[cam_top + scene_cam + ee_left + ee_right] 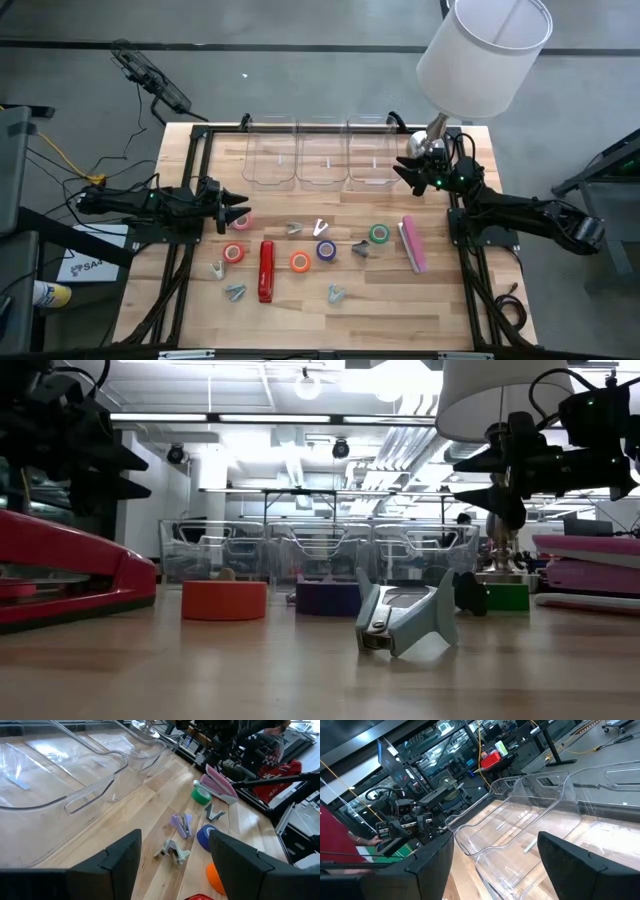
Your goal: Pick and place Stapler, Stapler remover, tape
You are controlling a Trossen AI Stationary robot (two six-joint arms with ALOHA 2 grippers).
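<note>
The red stapler [266,270] lies on the wood near the table's front, and the pink stapler [413,244] lies to the right. Near them rest rolls of tape: pink [240,221], red [234,253], orange [300,262], blue-purple [326,250] and green [379,234]. Small silvery staple removers [295,228] [336,293] are scattered among them. My left gripper [235,207] hangs open just left of the pink roll, touching nothing. My right gripper [408,170] hangs open over the rightmost clear bin's near edge [520,850].
Three clear plastic bins [322,155] stand in a row along the table's far side. A white-shaded lamp [485,50] stands at the far right corner, beside the right arm. Black frame rails [190,180] run along the table's left and right edges.
</note>
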